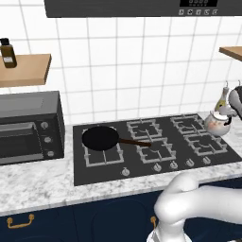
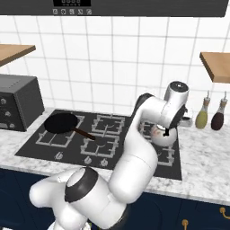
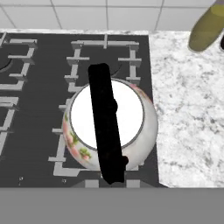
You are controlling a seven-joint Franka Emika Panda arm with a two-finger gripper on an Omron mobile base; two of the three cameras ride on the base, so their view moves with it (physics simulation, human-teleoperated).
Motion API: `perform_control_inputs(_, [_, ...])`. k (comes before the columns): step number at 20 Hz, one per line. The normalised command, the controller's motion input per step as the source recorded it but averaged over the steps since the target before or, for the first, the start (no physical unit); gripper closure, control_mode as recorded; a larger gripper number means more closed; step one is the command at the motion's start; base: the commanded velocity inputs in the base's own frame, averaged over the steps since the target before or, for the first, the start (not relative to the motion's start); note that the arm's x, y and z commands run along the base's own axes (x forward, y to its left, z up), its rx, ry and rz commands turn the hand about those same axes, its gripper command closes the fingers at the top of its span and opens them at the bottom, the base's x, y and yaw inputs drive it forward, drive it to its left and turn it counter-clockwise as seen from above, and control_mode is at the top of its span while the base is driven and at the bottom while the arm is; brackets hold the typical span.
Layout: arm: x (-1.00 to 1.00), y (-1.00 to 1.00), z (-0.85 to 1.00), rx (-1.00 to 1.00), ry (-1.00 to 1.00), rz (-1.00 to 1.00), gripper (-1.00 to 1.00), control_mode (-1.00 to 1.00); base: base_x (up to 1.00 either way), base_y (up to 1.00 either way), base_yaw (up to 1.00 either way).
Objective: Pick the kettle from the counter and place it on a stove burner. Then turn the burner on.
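The small rounded kettle (image 1: 217, 124) with a floral band hangs over the right side of the black stove (image 1: 108, 171), by the back right burner (image 1: 188, 124). My gripper (image 1: 228, 111) comes in from the right and is shut on its thin black handle (image 3: 105, 122). From above in the hand view, the kettle (image 3: 144, 127) sits over the right burner grates, the handle crossing its white lid. My arm covers little of the kettle (image 2: 158, 133) in the right base view. The marble counter (image 1: 38, 185) runs along the front and to the right (image 3: 188, 113).
A black frying pan (image 1: 100, 138) rests on the left burner, handle pointing right. Burner knobs (image 1: 125, 172) line the stove's front edge. A dark toaster oven (image 1: 28, 127) stands left. Two slim bottles (image 2: 202, 117) (image 2: 218, 119) stand right of the stove under a wooden shelf (image 2: 218, 65).
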Motion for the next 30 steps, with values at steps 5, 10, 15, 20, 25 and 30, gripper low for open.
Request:
perform_control_inputs(5, [0.26, 0.64, -0.02, -0.08, 0.02, 0.00, 1.00, -1.00, 0.00, 0.00, 0.00])
perform_control_inputs(10, [0.00, 0.00, -0.32, -0.04, 0.11, 0.00, 1.00, -1.00, 0.00, 0.00, 0.00])
perform_control_inputs(15, [0.00, 0.00, -0.37, -0.05, 0.11, 0.00, 1.00, -1.00, 0.00, 0.00, 0.00])
perform_control_inputs(20, [0.00, 0.00, -0.21, 0.00, 0.04, 0.00, 1.00, -1.00, 0.00, 0.00, 0.00])
perform_control_inputs(25, [0.00, 0.00, 0.00, 0.01, 0.00, 0.00, -1.00, -1.00, 0.00, 0.00, 0.00])
perform_control_inputs(30, [-0.05, 0.00, 0.58, 0.00, -0.13, -0.01, -1.00, -1.00, 0.00, 0.00, 0.00])
